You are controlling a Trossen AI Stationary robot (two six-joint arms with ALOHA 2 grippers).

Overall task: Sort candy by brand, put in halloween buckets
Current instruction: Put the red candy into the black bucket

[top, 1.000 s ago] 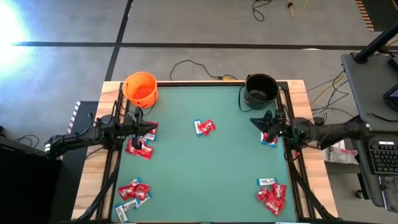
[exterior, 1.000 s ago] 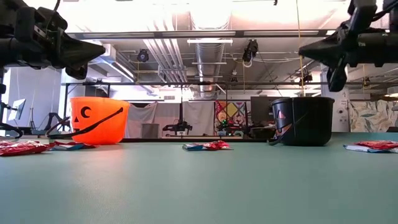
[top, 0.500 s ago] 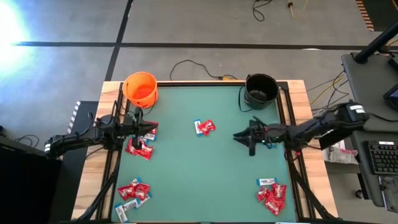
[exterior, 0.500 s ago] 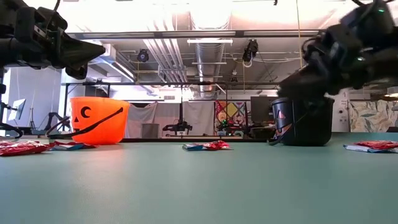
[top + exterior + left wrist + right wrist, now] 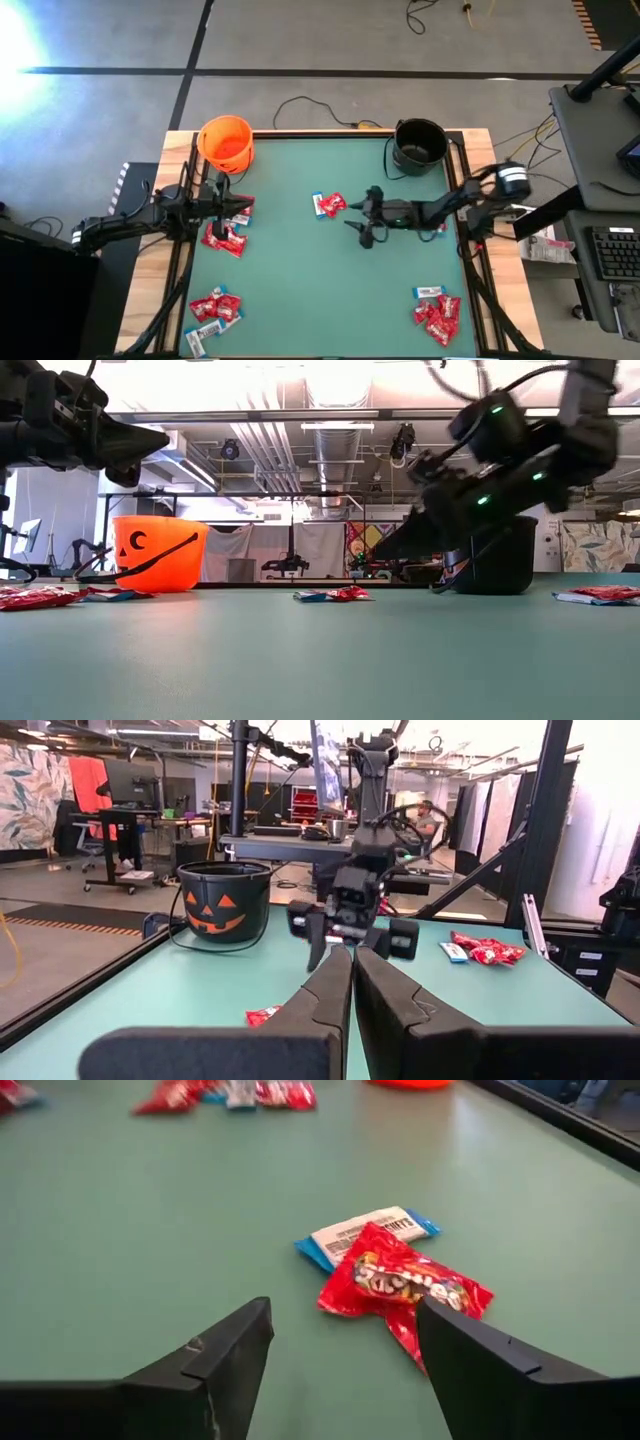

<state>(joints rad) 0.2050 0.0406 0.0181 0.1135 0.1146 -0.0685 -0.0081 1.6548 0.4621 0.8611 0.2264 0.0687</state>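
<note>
In the middle of the green table a red packet (image 5: 405,1285) lies partly on a blue-and-white bar (image 5: 365,1235); both show in the high view as one candy pair (image 5: 328,204). My right gripper (image 5: 358,220) hovers open just right of this pair, fingers pointing at it (image 5: 340,1350), touching nothing. My left gripper (image 5: 230,208) stays shut and empty above the left candy pile (image 5: 222,237), raised off the table (image 5: 140,440). The orange bucket (image 5: 226,143) stands at the far left, the black bucket (image 5: 418,145) at the far right.
More candy lies in piles at the near left (image 5: 212,310), the near right (image 5: 437,312) and by the right edge (image 5: 437,229). A black frame borders the table's left and right sides. Open green surface lies between the piles.
My right gripper has swung from the right-edge candy toward the table's middle, come down lower, and opened; it now faces the centre candy pair. No candy has moved.
</note>
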